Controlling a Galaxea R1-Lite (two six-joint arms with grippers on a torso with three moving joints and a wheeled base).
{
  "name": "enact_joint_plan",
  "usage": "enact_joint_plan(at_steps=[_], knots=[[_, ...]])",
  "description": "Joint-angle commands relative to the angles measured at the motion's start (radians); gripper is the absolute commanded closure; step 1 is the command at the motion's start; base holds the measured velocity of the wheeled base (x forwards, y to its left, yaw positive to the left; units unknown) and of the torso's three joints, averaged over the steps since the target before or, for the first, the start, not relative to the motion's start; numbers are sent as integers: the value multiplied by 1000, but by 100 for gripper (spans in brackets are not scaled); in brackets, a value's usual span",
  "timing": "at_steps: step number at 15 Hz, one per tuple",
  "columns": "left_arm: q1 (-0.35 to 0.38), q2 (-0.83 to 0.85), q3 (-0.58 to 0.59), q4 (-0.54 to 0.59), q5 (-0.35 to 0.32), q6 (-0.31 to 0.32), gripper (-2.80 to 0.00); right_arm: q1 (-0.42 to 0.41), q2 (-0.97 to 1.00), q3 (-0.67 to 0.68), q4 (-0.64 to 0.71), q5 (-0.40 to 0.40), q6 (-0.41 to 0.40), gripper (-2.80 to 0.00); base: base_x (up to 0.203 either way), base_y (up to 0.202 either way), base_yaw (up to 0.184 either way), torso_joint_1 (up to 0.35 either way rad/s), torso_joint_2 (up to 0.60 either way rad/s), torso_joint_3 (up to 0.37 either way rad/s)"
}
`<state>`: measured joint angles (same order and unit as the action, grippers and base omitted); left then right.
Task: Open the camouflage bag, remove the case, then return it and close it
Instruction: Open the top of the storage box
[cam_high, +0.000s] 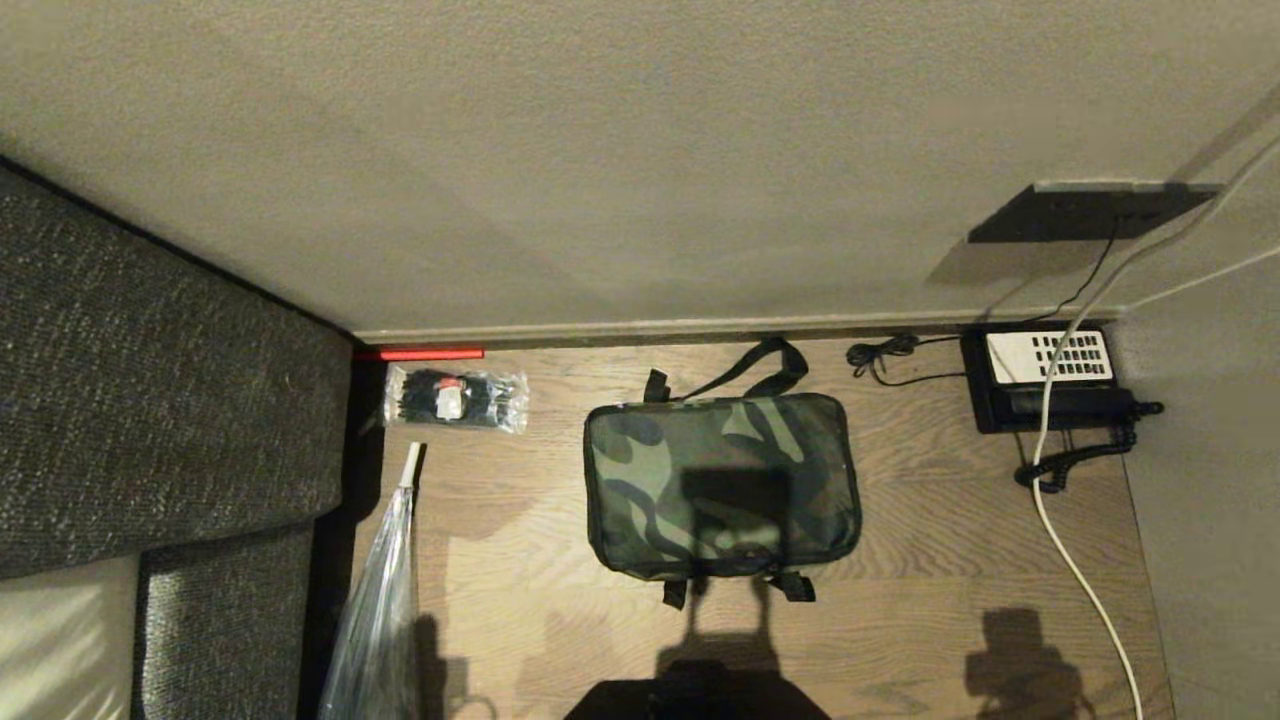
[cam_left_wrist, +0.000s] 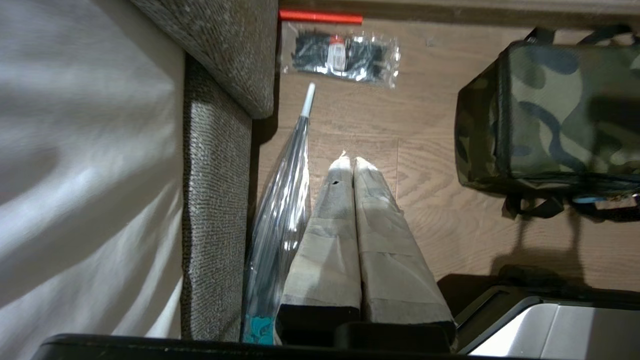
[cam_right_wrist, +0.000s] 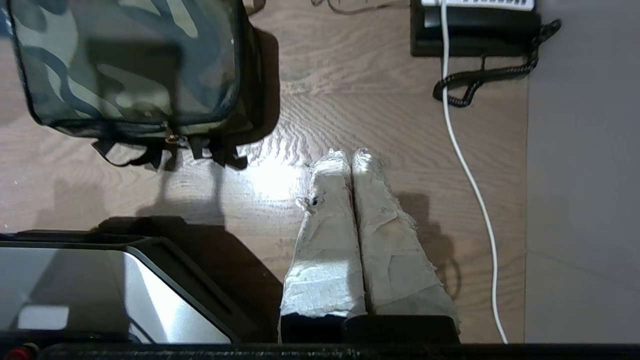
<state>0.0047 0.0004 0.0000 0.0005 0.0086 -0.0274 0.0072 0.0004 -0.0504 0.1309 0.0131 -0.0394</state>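
Nothing had begun: the camouflage bag (cam_high: 722, 487) sat zipped on the floor (cam_high: 940, 560), both pincers (cam_left_wrist: 348, 161) (cam_right_wrist: 345, 155) pressed together, empty.

Wood-grain floor (cam_high: 930, 560) meets a beige textured wall (cam_high: 600, 150); a dark grey woven sofa (cam_high: 150, 400) stands along the left side

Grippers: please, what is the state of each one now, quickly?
Left gripper: shut, holding nothing, beside the camouflage bag.
Right gripper: shut, holding nothing.
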Motion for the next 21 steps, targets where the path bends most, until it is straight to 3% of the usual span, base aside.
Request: enact_joint_plan(at_steps=[1, 10, 16, 21], knots=[[0, -2, 3, 1, 0, 2, 0, 0, 0, 0, 0, 1, -1, 0, 0, 0, 0, 2, 2, -195], [0, -2, 3, -1, -1, 9, 0, 0, 0, 0, 1, 1, -1, 0, 0, 0, 0, 0, 1, -33], [0, -2, 3, -1, -1, 9, 0, 0, 0, 0, 0, 1, -1, 0, -171, 0, -1, 3, 2, 1], [0, -2, 3, -1, -1, 9, 0, 0, 0, 1, -2, 4, -17, 0, -19, 0, -1, 0, 0, 1]])
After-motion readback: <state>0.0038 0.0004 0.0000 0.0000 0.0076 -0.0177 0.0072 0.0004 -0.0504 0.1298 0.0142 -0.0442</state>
